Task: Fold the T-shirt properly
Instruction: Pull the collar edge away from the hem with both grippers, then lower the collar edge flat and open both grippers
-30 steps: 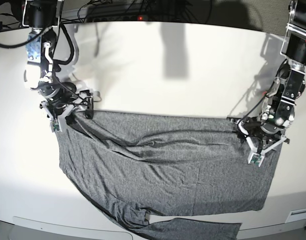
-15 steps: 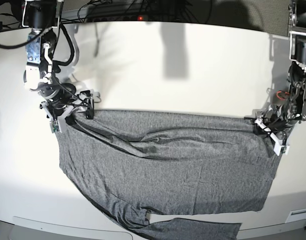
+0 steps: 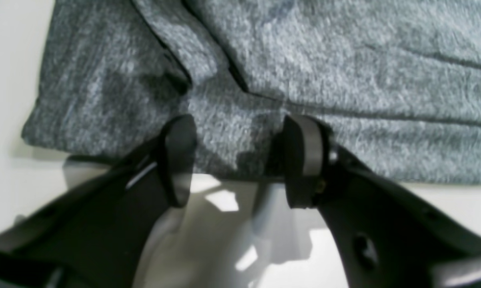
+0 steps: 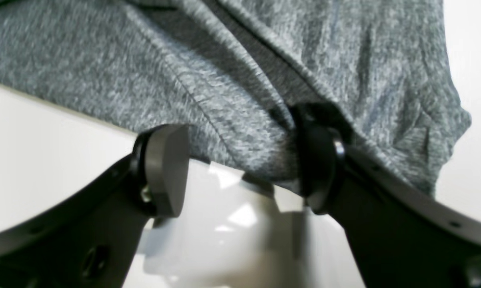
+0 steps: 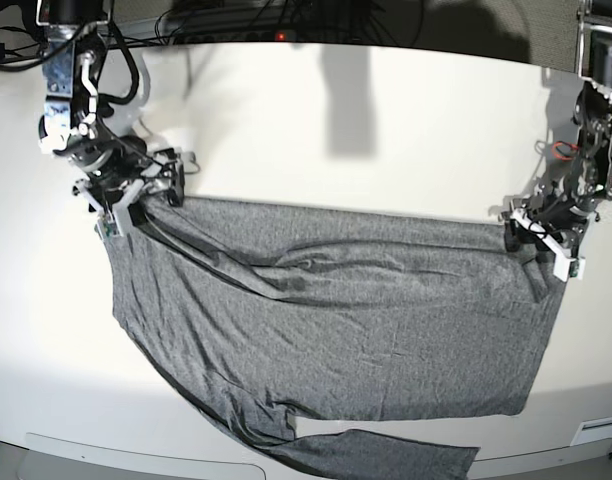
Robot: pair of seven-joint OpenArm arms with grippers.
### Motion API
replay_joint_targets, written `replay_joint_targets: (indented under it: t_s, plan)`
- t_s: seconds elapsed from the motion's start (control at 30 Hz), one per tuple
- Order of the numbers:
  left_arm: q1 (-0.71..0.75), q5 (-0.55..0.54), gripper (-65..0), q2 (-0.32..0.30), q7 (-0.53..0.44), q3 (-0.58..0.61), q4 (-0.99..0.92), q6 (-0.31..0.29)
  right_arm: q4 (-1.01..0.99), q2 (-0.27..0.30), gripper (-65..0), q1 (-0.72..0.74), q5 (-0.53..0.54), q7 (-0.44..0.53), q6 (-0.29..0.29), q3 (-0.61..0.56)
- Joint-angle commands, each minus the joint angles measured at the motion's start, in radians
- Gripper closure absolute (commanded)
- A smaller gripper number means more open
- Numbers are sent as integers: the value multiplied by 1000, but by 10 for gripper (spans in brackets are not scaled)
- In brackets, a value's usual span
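The T-shirt [image 5: 336, 330] lies spread over the desk [image 5: 386, 130], one sleeve trailing off the near edge. At its far corners, the left gripper [image 3: 238, 160] stands part open and the right gripper [image 4: 244, 168] wide, fabric edge lying between their pads, not pinched.

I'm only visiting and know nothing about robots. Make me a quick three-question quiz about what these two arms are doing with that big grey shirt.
1. True or false: the heathered charcoal-grey knit T-shirt lies neatly folded on the white table.
2. Where do the left gripper and right gripper sit? A) at the shirt's far corners B) at its middle C) off the table.
3. Fill in: a long ____ trails over the table's near edge.

Key: 1 false, it is spread out and wrinkled. 2 A. 3 sleeve.
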Motion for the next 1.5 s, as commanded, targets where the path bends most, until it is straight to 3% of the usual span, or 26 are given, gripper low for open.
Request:
replay_joint_targets:
  t_s: [0.0, 0.17, 0.37, 0.5, 0.93, 1.2, 1.47]
  plan:
    - [45, 11, -335, 2, 156, 8, 14, 0, 12, 18, -432, -26, -20, -58, 2, 2]
    - [181, 15, -335, -1, 192, 7, 177, 0, 47, 50, -432, -109, -16, -60, 2, 3]
    - [353, 169, -335, -1, 197, 1, 324, 80, 85, 57, -432, -197, -16, -71, 2, 3]
    - [447, 217, -335, 0, 197, 0, 385, 84, 124, 57, -432, -259, -17, -71, 0, 13]
    - [694, 221, -335, 3, 198, -105, 561, 84, 214, 68, -432, -421, -16, -71, 0, 232]
    - [739, 222, -335, 3, 198, -109, 631, 84, 257, 68, -432, -430, 36, -145, 2, 249]
    - [741, 222, -335, 3, 201, -109, 631, 84, 337, 68, -432, -516, 55, -143, 2, 252]
